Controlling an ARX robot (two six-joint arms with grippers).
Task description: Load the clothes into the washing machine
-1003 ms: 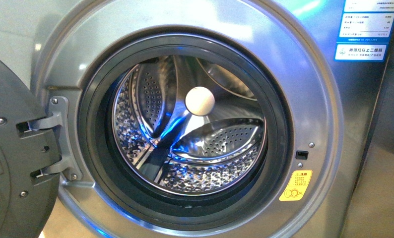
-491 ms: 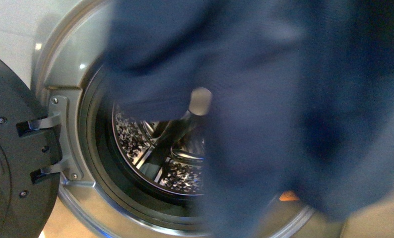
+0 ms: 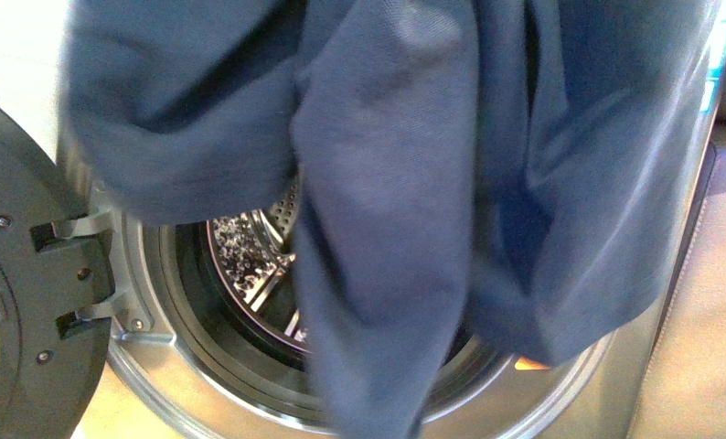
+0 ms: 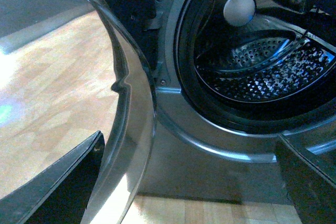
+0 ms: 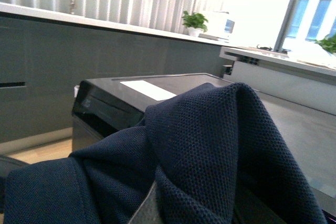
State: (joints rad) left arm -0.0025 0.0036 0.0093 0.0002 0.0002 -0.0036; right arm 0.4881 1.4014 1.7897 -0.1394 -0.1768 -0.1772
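The clothes (image 3: 405,174), a dark navy garment, hang close in front of the front camera and cover most of the washing machine's mouth. Of the silver-grey washing machine (image 3: 149,352), only the lower left rim, the dark rubber seal and a slice of steel drum (image 3: 250,261) show. In the right wrist view the clothes (image 5: 205,140) are bunched over my right gripper, which is shut on them with its fingers hidden. My left gripper (image 4: 189,192) is open and empty, low in front of the washing machine (image 4: 220,145), below the porthole (image 4: 262,61).
The dark grey door (image 3: 30,293) stands swung open at the left, and its glass bowl (image 4: 128,103) lies close to the left gripper. A white round knob (image 4: 239,10) sits at the drum's back. Wood floor (image 4: 47,93) stretches to the left. A dark-topped appliance (image 5: 142,90) shows behind the clothes.
Earlier the drum's mouth was in plain sight. The clothes have come in from the upper right and now hang further left across it.
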